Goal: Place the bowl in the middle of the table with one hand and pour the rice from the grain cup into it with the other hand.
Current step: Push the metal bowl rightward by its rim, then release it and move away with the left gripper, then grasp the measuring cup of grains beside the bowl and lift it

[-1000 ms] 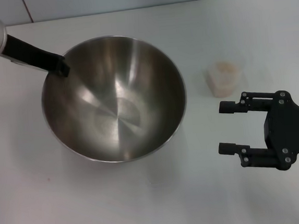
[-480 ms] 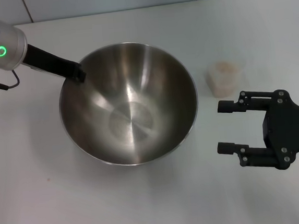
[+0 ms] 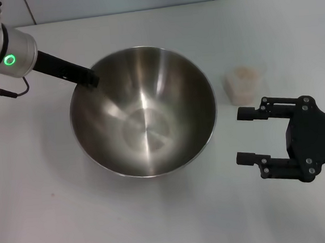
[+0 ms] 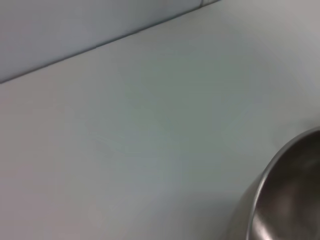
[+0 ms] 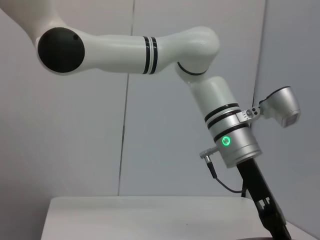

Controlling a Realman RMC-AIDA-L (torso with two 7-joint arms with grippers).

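At the bowl (image 3: 143, 112) rim, left hand (image 3: 88, 78) grips; right hand (image 3: 248, 136) spread, near grain cup (image 3: 243, 84).

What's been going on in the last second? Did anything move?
The left gripper, clamped on the bowl's rim, dragged it to the robot's right, toward the table's middle and nearer the grain cup. The cup and the open right gripper stayed where they were.

Bare table (image 3: 159, 213) around bowl (image 3: 143, 112), grain cup (image 3: 243, 84)
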